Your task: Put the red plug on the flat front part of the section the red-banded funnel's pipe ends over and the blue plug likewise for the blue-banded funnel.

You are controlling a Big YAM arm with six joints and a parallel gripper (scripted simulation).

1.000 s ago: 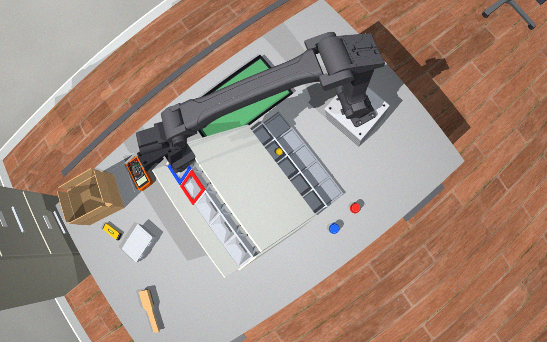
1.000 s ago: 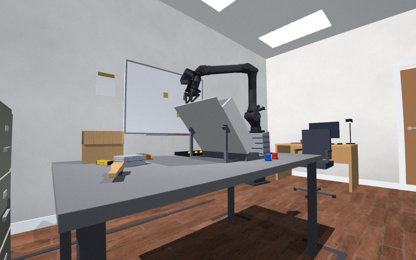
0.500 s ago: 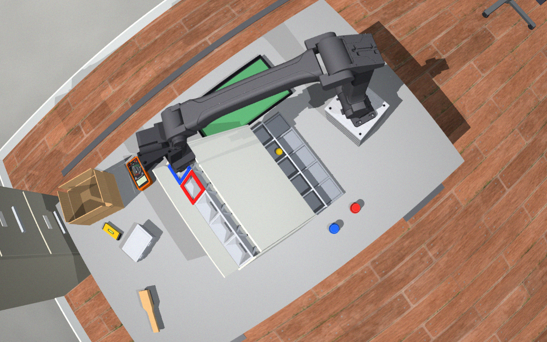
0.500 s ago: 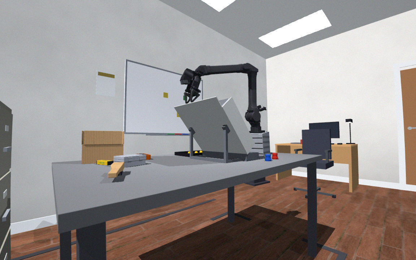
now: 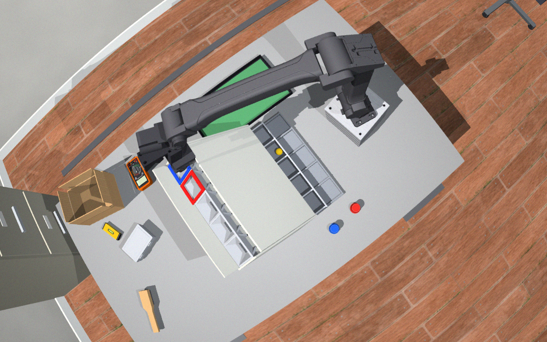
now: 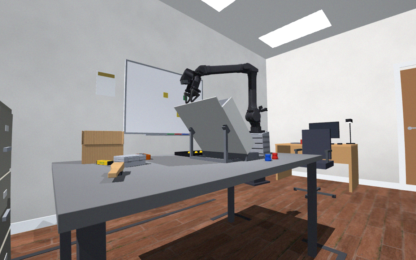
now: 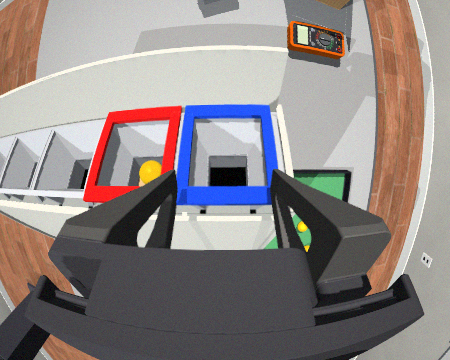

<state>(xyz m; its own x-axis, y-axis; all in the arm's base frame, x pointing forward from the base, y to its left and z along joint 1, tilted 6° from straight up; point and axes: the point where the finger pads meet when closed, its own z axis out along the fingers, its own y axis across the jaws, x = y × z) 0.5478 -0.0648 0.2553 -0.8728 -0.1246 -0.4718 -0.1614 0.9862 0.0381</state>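
Note:
My gripper (image 7: 223, 178) is open and empty, hovering just above the blue-banded funnel (image 7: 228, 152), whose dark hole shows nothing inside. Beside it, the red-banded funnel (image 7: 135, 150) holds a yellow marble (image 7: 150, 171) at its throat. In the overhead view the gripper (image 5: 178, 163) sits at the top end of the sloped cover (image 5: 248, 183). One yellow marble (image 5: 278, 150) lies in the second section from the far end of the row of sections (image 5: 298, 163). The red plug (image 5: 354, 207) and blue plug (image 5: 334, 228) stand on the table near the row's front end.
A green marble tray lies under the arm, with yellow marbles (image 7: 302, 227) visible in it. An orange multimeter (image 5: 139, 172), a cardboard box (image 5: 88, 196), a white case (image 5: 137, 242), a yellow level (image 5: 111, 229) and a wooden block (image 5: 149, 309) lie left of the rig.

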